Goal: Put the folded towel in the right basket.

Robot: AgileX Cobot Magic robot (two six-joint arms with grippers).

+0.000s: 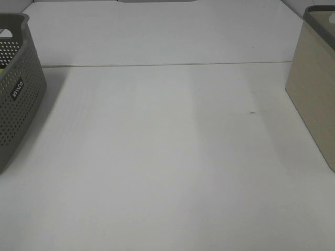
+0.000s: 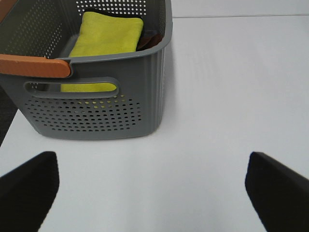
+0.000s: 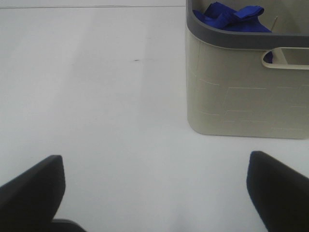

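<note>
The folded yellow towel lies inside the grey perforated basket at the table's left edge. The right basket is beige with a dark grey rim; in the right wrist view it holds a crumpled blue cloth. My left gripper is open and empty, above the table a short way from the grey basket. My right gripper is open and empty, a short way from the beige basket. Neither gripper shows in the exterior high view.
A dark brown item lies beside the towel in the grey basket. An orange handle sits on that basket's rim. The white table has a seam across the back and a small dark mark.
</note>
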